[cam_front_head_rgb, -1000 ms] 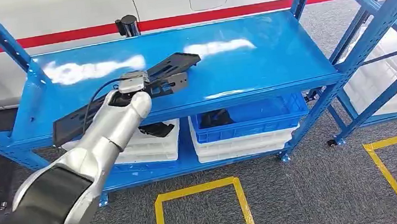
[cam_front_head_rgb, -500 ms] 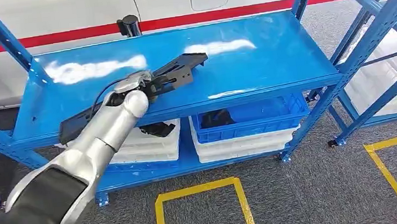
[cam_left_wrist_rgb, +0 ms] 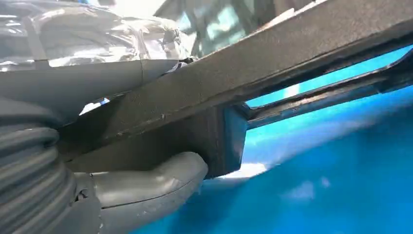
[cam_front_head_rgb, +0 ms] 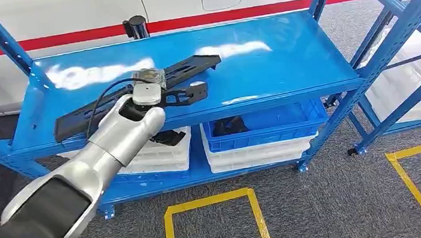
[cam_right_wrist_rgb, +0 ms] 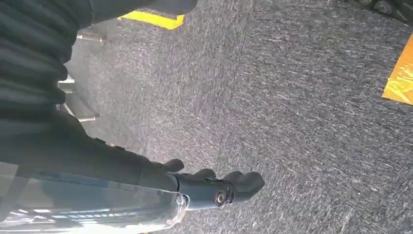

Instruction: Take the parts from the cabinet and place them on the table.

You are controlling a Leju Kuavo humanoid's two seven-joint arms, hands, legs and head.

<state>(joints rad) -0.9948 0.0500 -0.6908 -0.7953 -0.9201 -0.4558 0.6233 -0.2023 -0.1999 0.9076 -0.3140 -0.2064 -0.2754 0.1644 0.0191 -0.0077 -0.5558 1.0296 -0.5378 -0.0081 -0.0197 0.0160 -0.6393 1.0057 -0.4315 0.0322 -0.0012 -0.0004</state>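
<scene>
Left wrist view: left hand (cam_left_wrist_rgb: 122, 161) seen closed around long black part (cam_left_wrist_rgb: 272, 63), thumb pressed under it, presumably for lift off blue shelf (cam_left_wrist_rgb: 341, 185). Right wrist view: right hand (cam_right_wrist_rgb: 214, 187) hung over grey floor (cam_right_wrist_rgb: 302, 97), fingers stretched out, nothing held. Head view: part (cam_front_head_rgb: 184, 92) shown resting diagonally across top shelf (cam_front_head_rgb: 283, 46) of cabinet.

Glossy blue shelf (cam_front_head_rgb: 284, 52), matt black part (cam_front_head_rgb: 185, 68)
</scene>
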